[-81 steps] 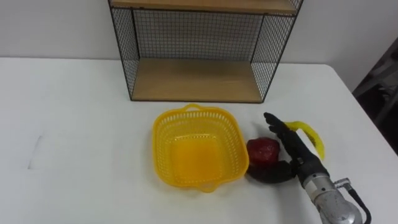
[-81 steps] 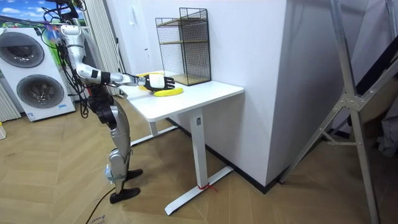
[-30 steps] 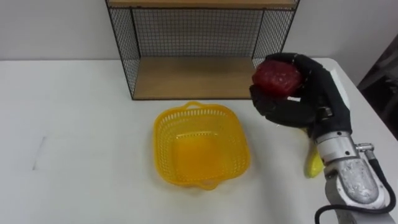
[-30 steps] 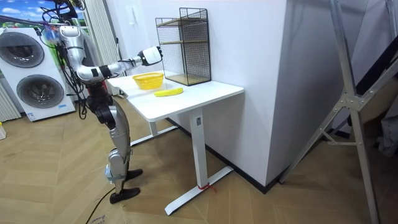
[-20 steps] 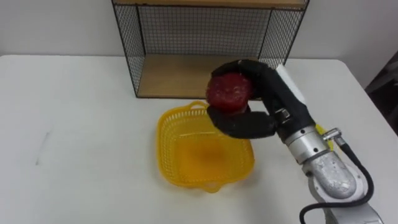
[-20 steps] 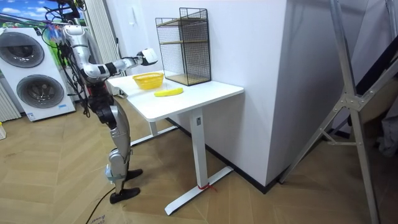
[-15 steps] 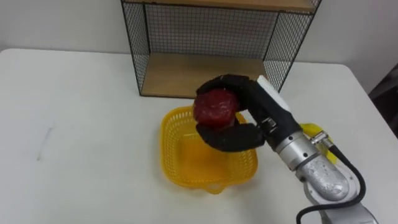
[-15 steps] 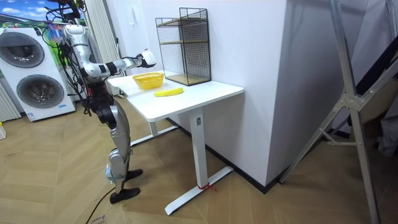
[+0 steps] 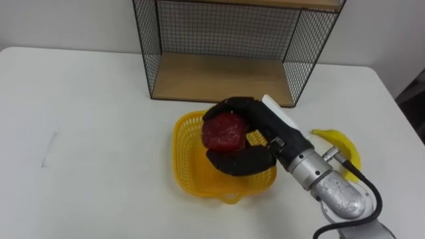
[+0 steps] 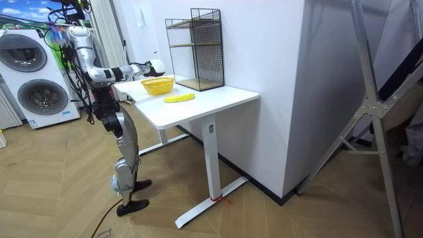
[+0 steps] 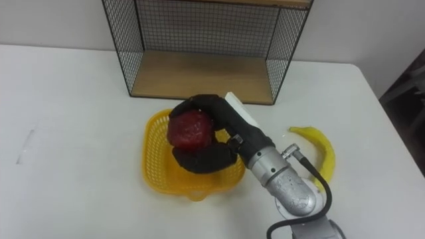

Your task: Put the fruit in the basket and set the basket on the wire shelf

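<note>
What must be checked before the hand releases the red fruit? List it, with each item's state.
1. Right hand curled round the red fruit: ok.
2. Fruit above the yellow basket's opening: ok.
3. Basket upright on the table, before the wire shelf: ok.
4. Fruit's height above the basket floor: cannot tell.
5. Banana in the basket: not ok, it lies on the table.
</note>
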Available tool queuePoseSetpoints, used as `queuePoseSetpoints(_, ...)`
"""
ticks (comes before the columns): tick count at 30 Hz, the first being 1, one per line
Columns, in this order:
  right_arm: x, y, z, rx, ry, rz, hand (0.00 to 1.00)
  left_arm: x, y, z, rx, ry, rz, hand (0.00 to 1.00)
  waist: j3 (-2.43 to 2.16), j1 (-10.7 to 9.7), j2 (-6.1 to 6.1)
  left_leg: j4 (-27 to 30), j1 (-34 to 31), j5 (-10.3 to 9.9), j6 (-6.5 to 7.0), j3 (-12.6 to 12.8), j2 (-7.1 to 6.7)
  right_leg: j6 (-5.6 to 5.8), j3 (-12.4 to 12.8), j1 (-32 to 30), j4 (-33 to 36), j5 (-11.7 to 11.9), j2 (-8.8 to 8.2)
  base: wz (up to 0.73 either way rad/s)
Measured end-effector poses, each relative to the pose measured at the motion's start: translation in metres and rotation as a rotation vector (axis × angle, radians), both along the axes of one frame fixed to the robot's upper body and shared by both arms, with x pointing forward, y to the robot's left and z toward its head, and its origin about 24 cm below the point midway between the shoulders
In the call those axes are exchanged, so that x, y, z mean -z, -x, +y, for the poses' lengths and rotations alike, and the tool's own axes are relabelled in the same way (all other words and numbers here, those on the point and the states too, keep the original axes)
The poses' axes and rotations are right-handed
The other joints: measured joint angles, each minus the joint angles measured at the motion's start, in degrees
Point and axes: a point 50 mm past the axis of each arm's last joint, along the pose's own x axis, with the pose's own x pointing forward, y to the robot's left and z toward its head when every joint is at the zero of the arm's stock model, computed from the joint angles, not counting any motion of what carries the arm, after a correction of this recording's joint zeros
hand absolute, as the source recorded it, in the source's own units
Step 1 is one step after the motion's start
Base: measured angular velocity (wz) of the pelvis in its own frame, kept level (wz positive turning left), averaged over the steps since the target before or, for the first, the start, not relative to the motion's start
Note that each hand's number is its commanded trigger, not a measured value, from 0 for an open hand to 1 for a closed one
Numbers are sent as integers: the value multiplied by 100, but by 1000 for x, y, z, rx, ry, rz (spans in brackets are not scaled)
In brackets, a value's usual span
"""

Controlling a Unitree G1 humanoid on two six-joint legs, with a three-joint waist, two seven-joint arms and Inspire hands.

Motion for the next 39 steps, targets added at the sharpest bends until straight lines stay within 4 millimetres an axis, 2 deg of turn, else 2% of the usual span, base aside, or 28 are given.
queuePoseSetpoints(29, 2, 2, -1, 9, 21, 0, 0, 0, 0, 0, 5, 0, 0, 0, 2, 7, -15, 7, -5, 0, 0, 0, 2, 0, -4, -5, 2, 0, 1, 0)
queuePoseSetpoints(36, 0, 0, -2, 35, -32, -2, 0, 0, -3, -1, 24, -14, -19, 0, 6, -22, -6, 19, -3, -1, 1, -2, 3, -1, 5, 28, 3, 1, 5, 0)
queuePoseSetpoints(39, -4, -2, -8, 76, -72, -12, 0, -1, -1, 0, 23, -17, -18, 0, 16, -45, 2, 13, 56, -1, 1, -2, 0, -1, 48, 55, 1, 2, 6, 0)
